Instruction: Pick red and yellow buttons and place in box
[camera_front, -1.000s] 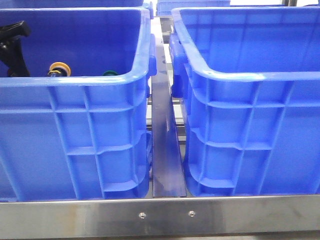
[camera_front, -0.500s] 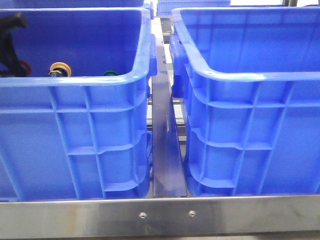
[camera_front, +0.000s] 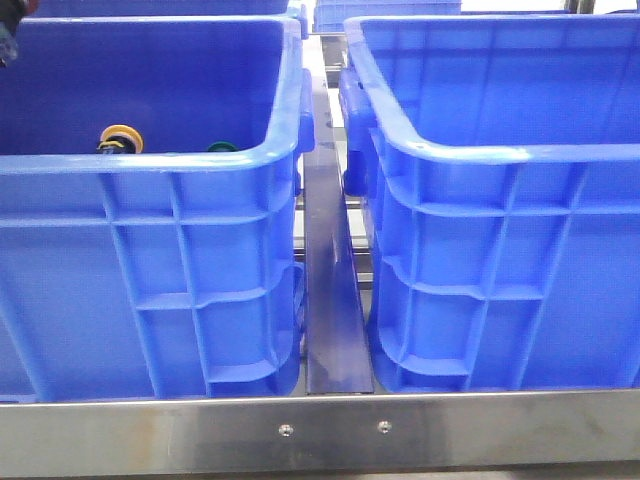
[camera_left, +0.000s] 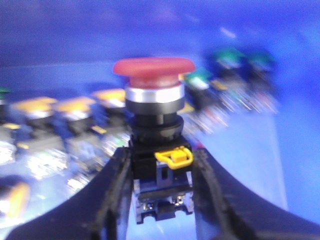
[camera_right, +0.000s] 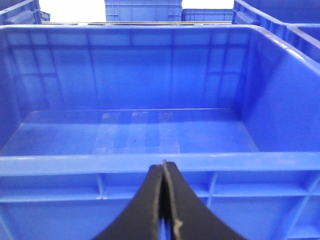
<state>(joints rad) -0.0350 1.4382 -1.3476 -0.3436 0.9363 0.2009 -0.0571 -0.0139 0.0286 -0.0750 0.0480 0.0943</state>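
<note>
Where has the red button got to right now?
The red button is clamped upright by its dark body between the left gripper's fingers, above the yellow and green buttons lying in the left crate.

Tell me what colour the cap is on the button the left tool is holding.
Red cap, on the button; clearest in the left wrist view.

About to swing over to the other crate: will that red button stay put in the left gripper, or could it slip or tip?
Probably stays: the fingers clamp the red button's blocky body on both sides. Its wide cap looks top-heavy, so quick swings might tilt it.
</note>
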